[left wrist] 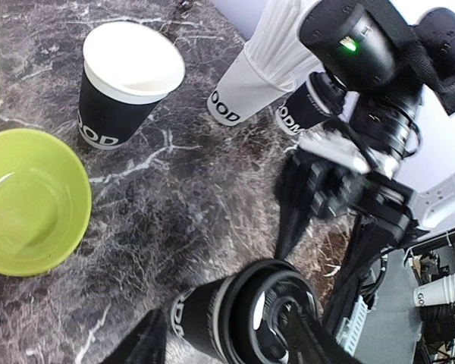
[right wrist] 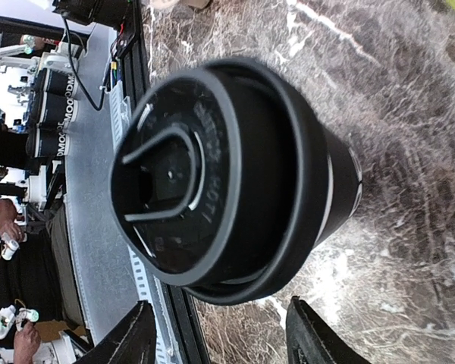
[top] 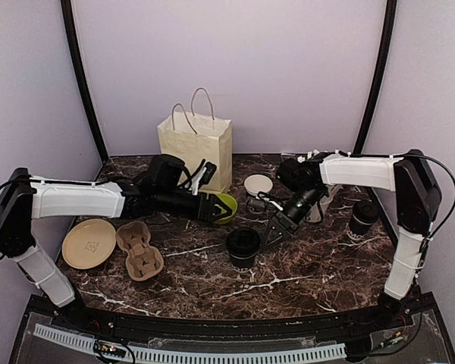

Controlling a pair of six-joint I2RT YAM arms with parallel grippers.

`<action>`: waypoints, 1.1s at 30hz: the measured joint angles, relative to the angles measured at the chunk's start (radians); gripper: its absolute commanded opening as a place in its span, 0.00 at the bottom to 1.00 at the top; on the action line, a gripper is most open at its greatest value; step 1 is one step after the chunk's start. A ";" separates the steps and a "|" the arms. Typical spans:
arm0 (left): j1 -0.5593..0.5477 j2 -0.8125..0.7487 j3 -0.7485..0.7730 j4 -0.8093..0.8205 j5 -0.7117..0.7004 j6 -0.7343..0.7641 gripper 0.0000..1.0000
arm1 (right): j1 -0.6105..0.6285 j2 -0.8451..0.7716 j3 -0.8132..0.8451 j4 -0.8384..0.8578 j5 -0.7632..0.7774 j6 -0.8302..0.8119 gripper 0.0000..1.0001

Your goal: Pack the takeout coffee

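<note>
Top external view gives us the lidded coffee cup [top: 243,246] standing upright on the dark marble surface [top: 311,273], near the middle and a little toward the arm bases. The right pincer [top: 275,230] sits just beside it on the cup's right, angled down at it. The left pincer [top: 212,207] hangs farther back by the lime-green bowl [top: 226,206], apart from the cup. We judge the right arm to be the nearer one.

From the right wrist, the black lid fills the picture ahead of the right pincer's fingers [right wrist: 133,337], which stand spread and pinch nothing. From the left wrist, that pincer's fingers [left wrist: 148,345] are spread too. The cup shows low between them in the picture, though the overhead view puts a gap between the pincer and the cup.

An open coffee cup [top: 258,186] stands behind the right pincer, and a second lidded cup [top: 362,220] sits far to the right. The paper bag [top: 197,144] stands at the back and the cup carrier [top: 140,250] lies to the left.

As we read it, the cup's long axis is vertical and the cup lies to the right pincer's left. The coming move would bring the spread fingers sideways around the cup's body, below the lid, before they close
</note>
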 measured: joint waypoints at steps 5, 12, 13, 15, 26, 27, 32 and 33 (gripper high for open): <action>-0.001 -0.160 -0.081 -0.066 0.019 -0.028 0.71 | -0.019 -0.002 0.083 -0.021 0.037 -0.005 0.48; -0.043 -0.201 -0.171 -0.085 0.072 -0.089 0.72 | -0.060 0.028 0.180 -0.007 0.100 0.047 0.40; -0.056 -0.193 -0.175 -0.085 0.077 -0.097 0.72 | -0.064 0.041 0.195 0.000 0.109 0.056 0.40; -0.076 -0.172 -0.178 -0.082 0.086 -0.108 0.72 | -0.068 0.063 0.211 0.012 0.123 0.071 0.40; -0.100 -0.091 -0.180 -0.050 0.110 -0.156 0.72 | -0.070 0.130 0.216 0.029 0.098 0.103 0.43; -0.100 -0.085 -0.180 -0.049 0.111 -0.157 0.71 | -0.070 0.130 0.216 0.029 0.090 0.103 0.44; -0.101 -0.043 -0.177 -0.044 0.117 -0.159 0.70 | -0.070 0.130 0.216 0.029 0.061 0.104 0.44; -0.101 -0.037 -0.176 -0.044 0.118 -0.159 0.70 | -0.070 0.130 0.216 0.029 0.057 0.103 0.44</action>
